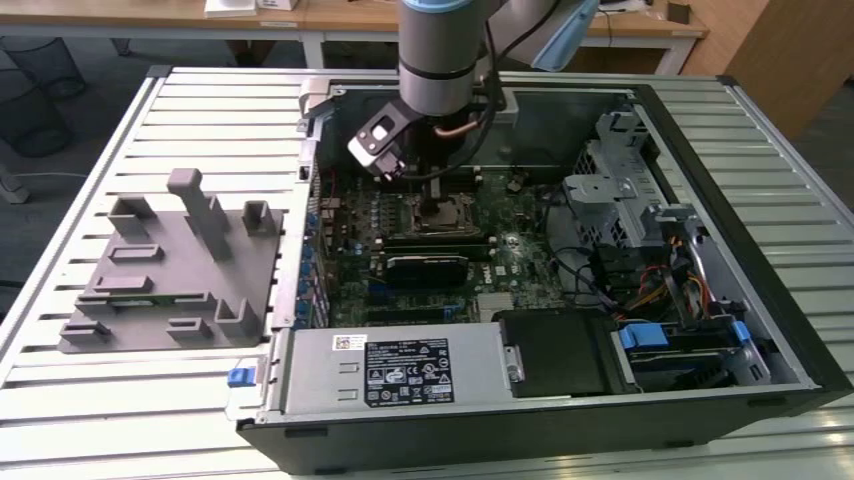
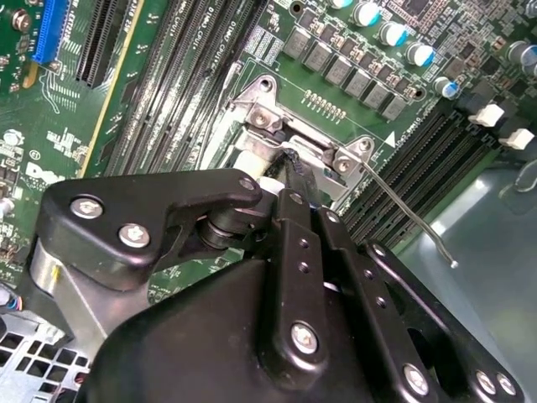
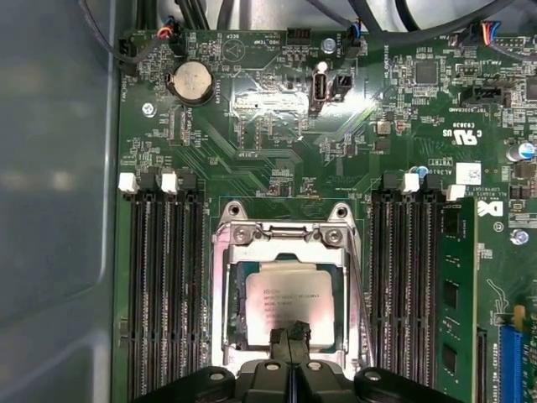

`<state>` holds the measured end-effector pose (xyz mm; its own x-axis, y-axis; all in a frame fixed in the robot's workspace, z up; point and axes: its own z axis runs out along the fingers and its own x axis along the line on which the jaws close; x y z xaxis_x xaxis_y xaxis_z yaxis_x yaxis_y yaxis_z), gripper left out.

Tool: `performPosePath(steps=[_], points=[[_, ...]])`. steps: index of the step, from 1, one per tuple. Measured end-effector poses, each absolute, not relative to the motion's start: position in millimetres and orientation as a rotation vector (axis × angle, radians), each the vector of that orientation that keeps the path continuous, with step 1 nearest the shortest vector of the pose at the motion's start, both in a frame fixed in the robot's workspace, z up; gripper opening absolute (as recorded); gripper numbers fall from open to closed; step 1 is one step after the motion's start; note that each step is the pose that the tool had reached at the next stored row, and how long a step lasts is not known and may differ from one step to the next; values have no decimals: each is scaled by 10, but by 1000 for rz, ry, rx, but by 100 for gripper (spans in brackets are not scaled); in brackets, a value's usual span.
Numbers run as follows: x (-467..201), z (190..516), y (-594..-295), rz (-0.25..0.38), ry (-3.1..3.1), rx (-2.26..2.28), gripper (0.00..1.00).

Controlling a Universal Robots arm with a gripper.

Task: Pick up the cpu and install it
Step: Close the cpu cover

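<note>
Jaws, two blunt black tips pressed together, sit over one edge of the single cpu (image 3: 285,298), a flat square with a matte silvery top lying inside the one shiny steel socket frame (image 3: 285,238) on the green motherboard (image 3: 252,159).

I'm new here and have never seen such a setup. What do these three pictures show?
The machine is a single robot arm reaching down into an open computer case that lies on a slatted table. That picture comes from a camera standing off the arm. The other two come from cameras on its wrist, looking past the gripper at the green circuit board. Beside the case, on the exterior view's left, lies a grey plastic tray. The silvery chip lies flat in its metal socket; the gripper's fingers, closed together, sit at the chip's edge, holding nothing I can make out.
</note>
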<state>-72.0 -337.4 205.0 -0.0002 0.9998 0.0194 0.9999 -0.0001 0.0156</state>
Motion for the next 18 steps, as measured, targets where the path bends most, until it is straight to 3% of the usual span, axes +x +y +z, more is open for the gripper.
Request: performPosePath(steps=[18], points=[[-652, 2014, -3367, -44, -2217, -2217, 11]])
